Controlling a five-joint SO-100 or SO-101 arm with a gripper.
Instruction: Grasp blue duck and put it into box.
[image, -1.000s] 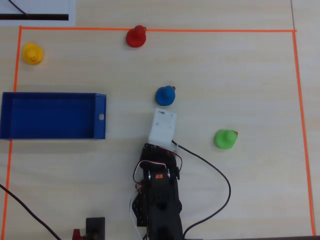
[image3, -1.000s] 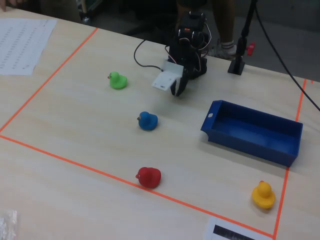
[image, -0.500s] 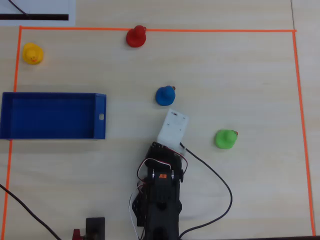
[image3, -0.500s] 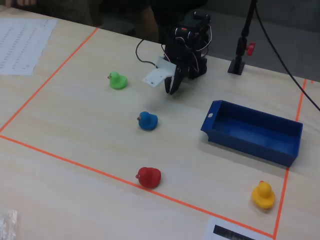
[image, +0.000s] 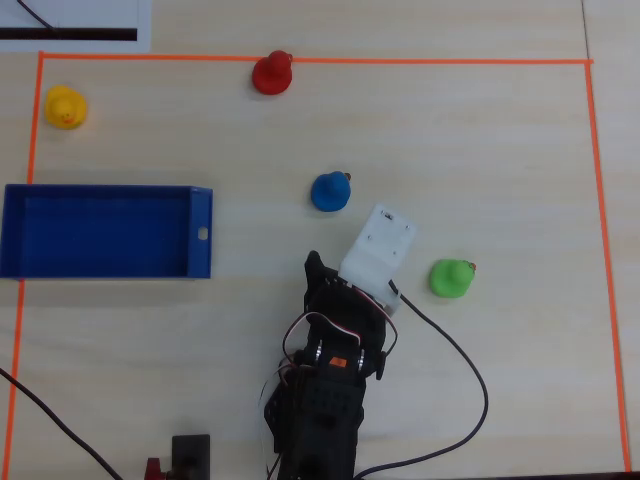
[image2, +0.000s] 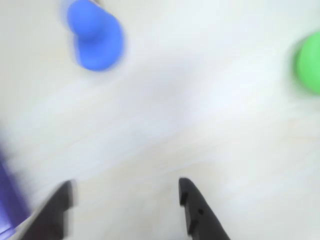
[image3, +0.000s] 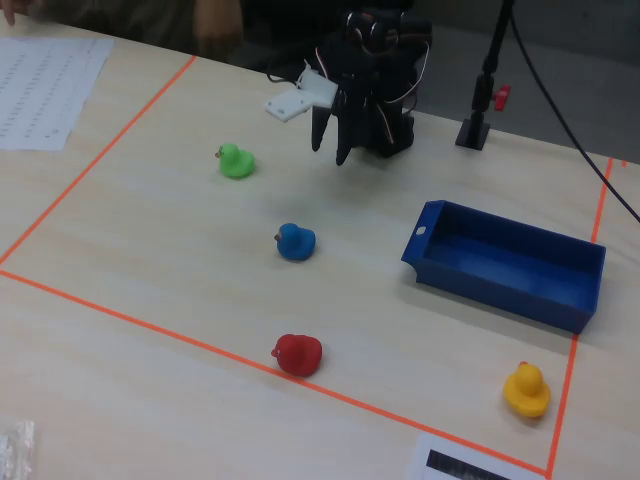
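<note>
Overhead, the blue duck (image: 330, 192) sits on the counter (image: 480, 150) right of the box (image: 100, 231), apart from it. Empty jaws (image3: 330, 152) hang parted near the duck, above the counter.

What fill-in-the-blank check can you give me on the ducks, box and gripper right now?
1. The blue duck sits on the ____, not in the box.
2. The gripper is ____ and holds nothing.
3. The duck sitting on the orange tape line is ____.
4. The number of ducks in the overhead view is ____.

Answers: table; open; red; four
</note>
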